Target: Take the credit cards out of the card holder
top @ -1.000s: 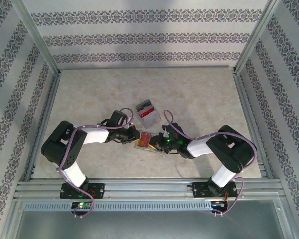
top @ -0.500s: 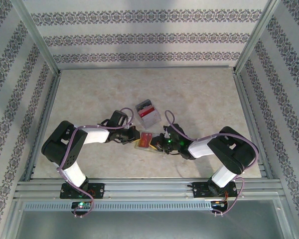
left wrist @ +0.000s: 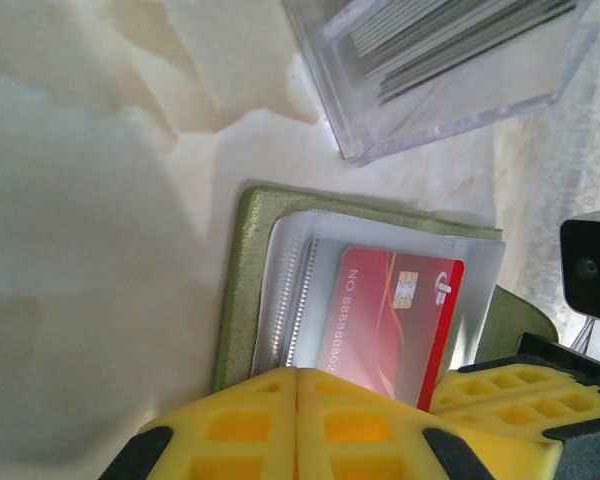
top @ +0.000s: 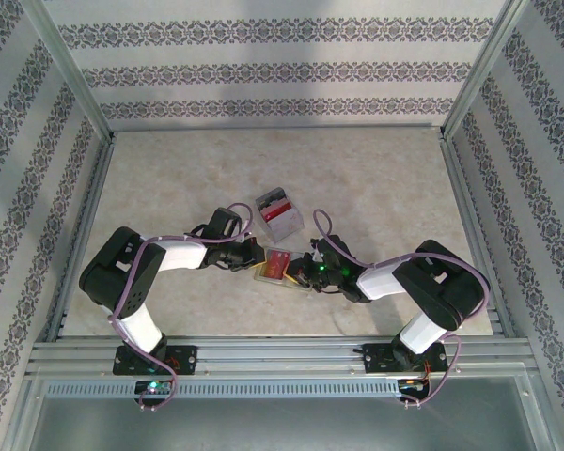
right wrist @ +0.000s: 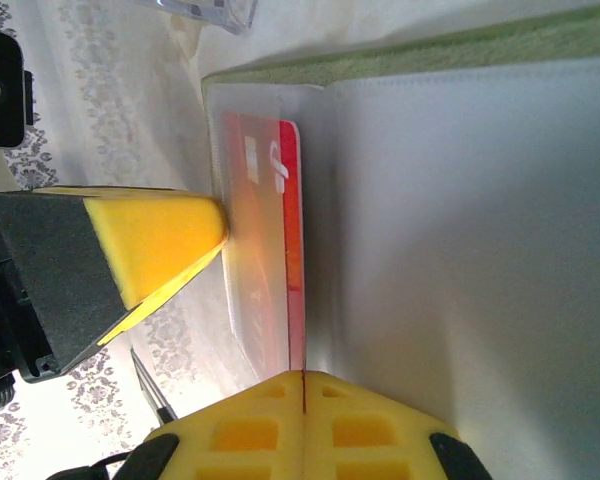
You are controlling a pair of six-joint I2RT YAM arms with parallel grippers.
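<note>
We see the card holder point(left wrist: 238, 290) lying open on the pale table point(top: 357, 178). Its olive cover faces down and its translucent sleeves face up, with a red credit card point(left wrist: 395, 320) inside the top sleeve. The left gripper point(left wrist: 297, 400) is at the holder's left side, its yellow fingers pressed together and their tip resting on the sleeve beside the card. The right gripper point(right wrist: 302, 405) meets the holder from the opposite side with its jaws also closed. The card's red edge runs into the seam between them, so it pinches the card. Just beyond the holder, away from the arms, a clear plastic box point(left wrist: 450, 80) of cards stands close by, not touching it.
</note>
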